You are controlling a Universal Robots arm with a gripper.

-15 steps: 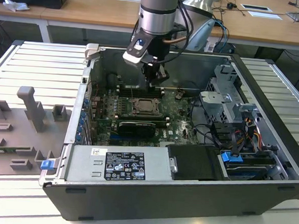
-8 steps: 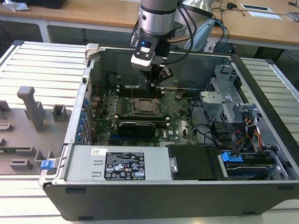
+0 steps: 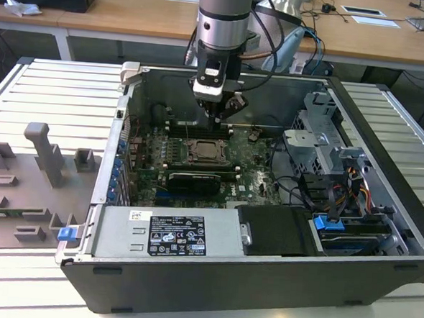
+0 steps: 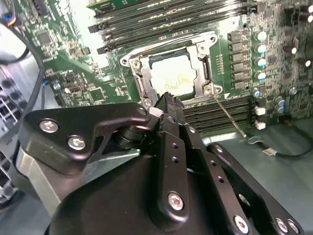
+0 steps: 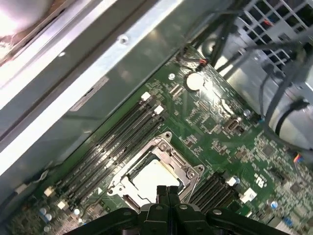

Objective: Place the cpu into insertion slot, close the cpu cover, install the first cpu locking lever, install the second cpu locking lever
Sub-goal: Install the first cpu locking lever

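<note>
Cpu seated, cpu cover down; 1 locking lever free: lever step, judged. End effector: pressed together, empty.

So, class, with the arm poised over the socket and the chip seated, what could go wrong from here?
1. The thin locking lever juts free beside the cpu cover. The shut jaws, close over the cover, might slip off the lever or bend it.
2. Memory slots flank the cover, so a sideways push could scrape them or the green board.
</note>
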